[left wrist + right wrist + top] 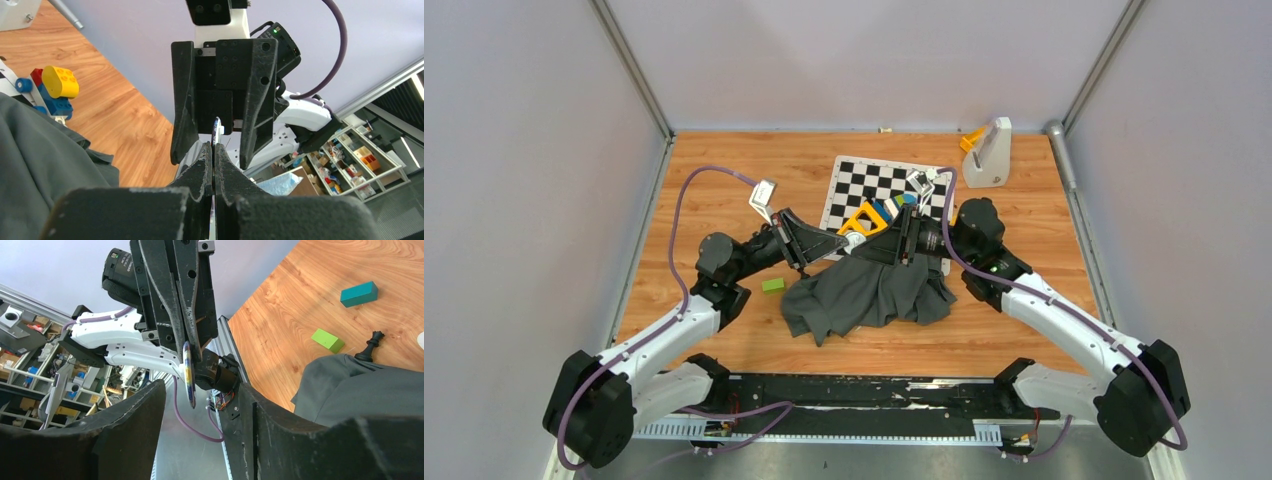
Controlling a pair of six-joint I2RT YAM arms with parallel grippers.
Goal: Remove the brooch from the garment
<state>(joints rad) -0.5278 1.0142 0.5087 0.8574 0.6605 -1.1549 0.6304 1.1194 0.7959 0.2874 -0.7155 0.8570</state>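
Observation:
The dark grey garment (864, 295) lies crumpled on the wooden table, below both grippers. It also shows in the left wrist view (40, 160) and the right wrist view (360, 390). My left gripper (839, 245) (214, 146) is shut on the brooch (216, 131), a thin disc seen edge-on. In the right wrist view the brooch (188, 375) sticks out of the left fingers, in the air and apart from the fabric. My right gripper (899, 240) (202, 390) faces it, open and empty, its jaws wide on either side of the disc's line.
A black-and-white chequered board (879, 185) lies behind the garment with a yellow toy (864, 218) and coloured bricks (52, 90) on it. A green block (772, 285) (327, 340), a teal block (358, 294) and a black chess piece (369, 345) lie left of the garment. A white stand (987, 155) is back right.

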